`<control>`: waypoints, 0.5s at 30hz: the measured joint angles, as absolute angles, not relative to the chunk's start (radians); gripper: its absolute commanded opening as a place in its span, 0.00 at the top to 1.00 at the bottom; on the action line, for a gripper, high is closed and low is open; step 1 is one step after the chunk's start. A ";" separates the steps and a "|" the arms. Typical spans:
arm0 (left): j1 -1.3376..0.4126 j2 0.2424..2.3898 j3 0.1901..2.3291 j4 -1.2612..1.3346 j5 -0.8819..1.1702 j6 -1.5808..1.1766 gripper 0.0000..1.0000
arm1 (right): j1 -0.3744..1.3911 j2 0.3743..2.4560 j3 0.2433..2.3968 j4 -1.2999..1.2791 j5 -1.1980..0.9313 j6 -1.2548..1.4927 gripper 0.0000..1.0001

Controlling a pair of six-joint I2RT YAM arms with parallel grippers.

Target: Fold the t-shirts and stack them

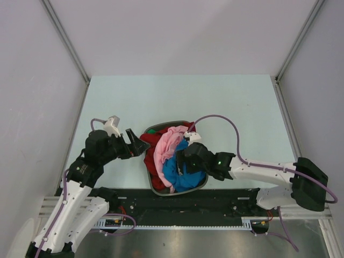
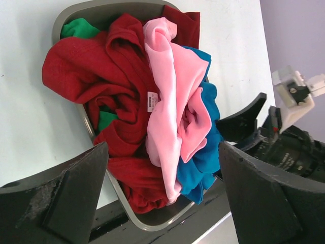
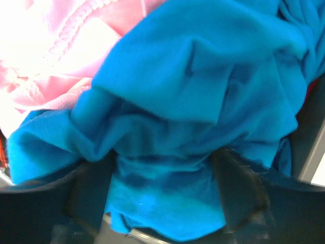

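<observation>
Plainly, the work is at its very start. The pale table (image 1: 215, 107) carries no folded shirt and no stack; everything sits in the dark grey basket (image 2: 101, 10) near the front edge, between the two arms. The t-shirts are heaped there in a crumpled pile: the red shirt (image 1: 153, 145) fills the left side and spills over the rim, the pink shirt (image 1: 167, 142) lies draped down the middle, and the blue shirt (image 1: 173, 174) is bunched on the right, under and beside the pink. A bit of green cloth (image 2: 78, 28) shows at the far end beneath the red.

The right gripper (image 3: 162, 188) is down in the pile, its jaws spread wide with a bunch of blue cloth between them, not yet pinched. The left gripper (image 1: 137, 142) hangs just beside the basket's left rim, jaws released and holding nothing. A small white label (image 2: 151, 100) lies on the pink shirt's edge.

Every shirt needs lifting out, spreading, folding and stacking.
</observation>
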State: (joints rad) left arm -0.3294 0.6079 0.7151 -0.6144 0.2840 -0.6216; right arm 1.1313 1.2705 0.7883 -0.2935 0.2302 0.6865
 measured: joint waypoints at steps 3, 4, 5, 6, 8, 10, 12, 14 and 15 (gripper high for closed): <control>-0.329 0.604 0.714 -0.615 0.284 -0.621 0.06 | 1.133 1.317 0.788 -0.255 0.233 0.674 1.00; -0.329 0.601 0.714 -0.616 0.284 -0.621 0.05 | 1.134 1.319 0.789 -0.252 0.240 0.680 1.00; -0.329 0.599 0.714 -0.616 0.284 -0.621 0.06 | 1.134 1.318 0.790 -0.252 0.247 0.672 1.00; -0.329 0.598 0.714 -0.616 0.283 -0.620 0.06 | 1.136 1.316 0.796 -0.256 0.257 0.671 1.00; -0.329 0.594 0.714 -0.617 0.283 -0.620 0.05 | 1.146 1.312 0.817 -0.283 0.283 0.667 1.00; -0.329 0.590 0.714 -0.616 0.283 -0.620 0.05 | 1.159 1.295 0.849 -0.329 0.315 0.655 1.00; -0.329 0.588 0.714 -0.616 0.284 -0.620 0.05 | 1.171 1.269 0.893 -0.387 0.347 0.649 1.00; -0.329 0.589 0.714 -0.616 0.284 -0.620 0.05 | 1.184 1.229 0.947 -0.448 0.385 0.634 1.00; -0.329 0.589 0.714 -0.616 0.284 -0.620 0.05 | 1.190 1.203 0.975 -0.472 0.405 0.625 1.00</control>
State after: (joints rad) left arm -0.3294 0.5888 0.7139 -0.6155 0.2840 -0.6205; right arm 1.1900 1.2030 0.9752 -0.4725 0.4049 0.6254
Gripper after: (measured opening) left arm 0.945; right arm 0.034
